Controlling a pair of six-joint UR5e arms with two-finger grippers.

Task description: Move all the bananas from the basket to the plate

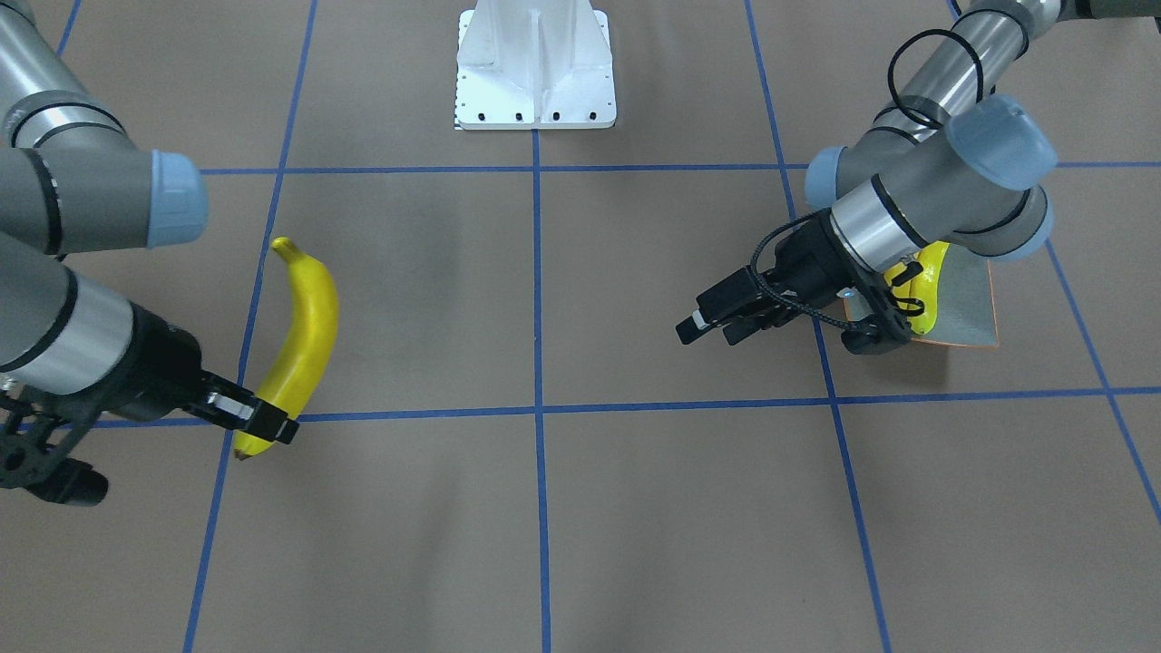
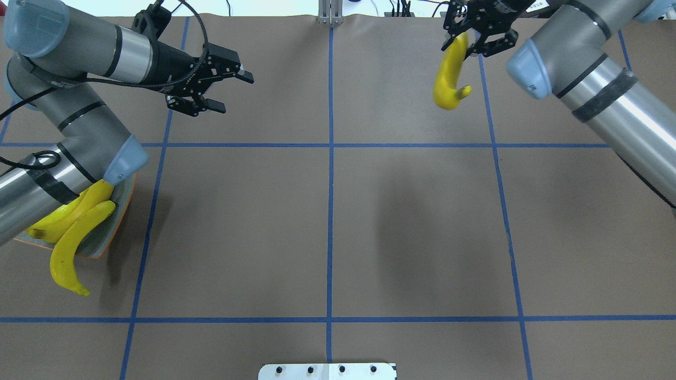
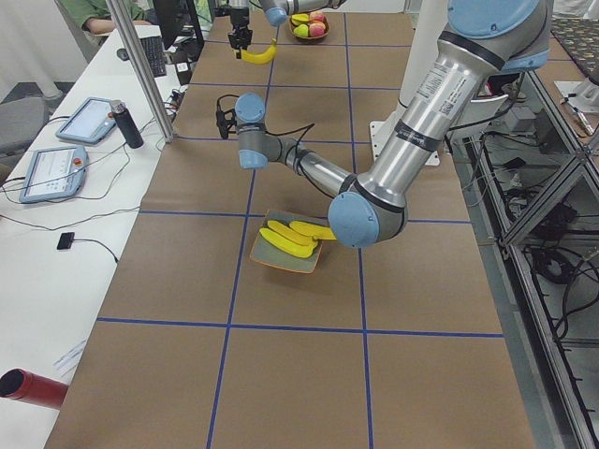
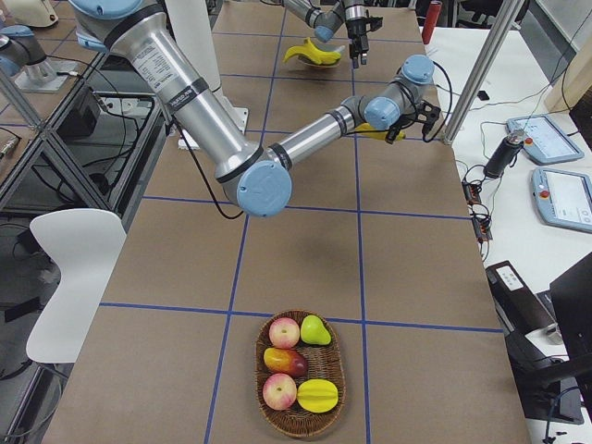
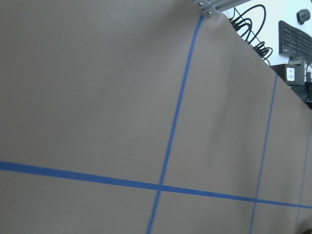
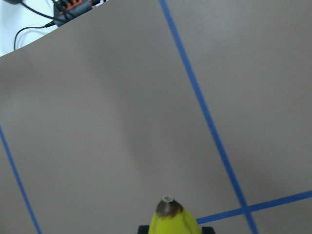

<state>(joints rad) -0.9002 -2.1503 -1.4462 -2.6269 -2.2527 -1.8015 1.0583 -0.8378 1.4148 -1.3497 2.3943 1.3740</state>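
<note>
Crowding the plate (image 2: 117, 221), three bananas (image 2: 71, 245), right fingers (image 1: 268, 423) gripping a fourth banana (image 1: 308, 326), left fingers (image 2: 240, 75) spread empty

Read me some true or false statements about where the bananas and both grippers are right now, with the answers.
1. The right gripper holds a banana. True.
2. The left gripper grips a banana. False: its jaws are open and empty.
3. Some bananas lie on the plate. True.
4. A banana lies in the basket. False: it holds only other fruit, such as apples.
5. Every banana on the plate lies wholly inside its rim. False: one sticks out past the rim over the table.
</note>
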